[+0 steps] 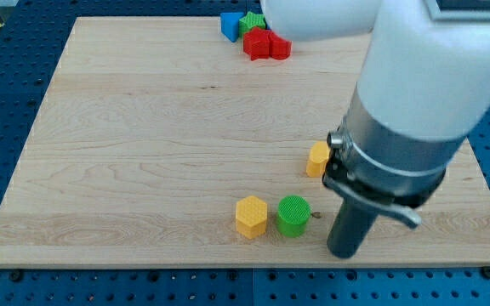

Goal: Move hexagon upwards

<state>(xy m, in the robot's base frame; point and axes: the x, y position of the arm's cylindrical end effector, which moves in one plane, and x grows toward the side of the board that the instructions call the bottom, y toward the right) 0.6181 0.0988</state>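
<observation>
The yellow hexagon (pixel 251 216) lies near the view's bottom, just left of the green cylinder (pixel 293 215). The tip (pixel 344 253) sits right of both; no claw is fitted, nothing is held. The hexagon should be approached from below, centred, and pushed straight upwards.

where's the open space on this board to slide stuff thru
The whole left half of the board is bare, as is the middle band between the top cluster (blue block, red block) and the yellow hexagon. It is crowded at the lower right: green cylinder, another yellow block, my tip.
</observation>
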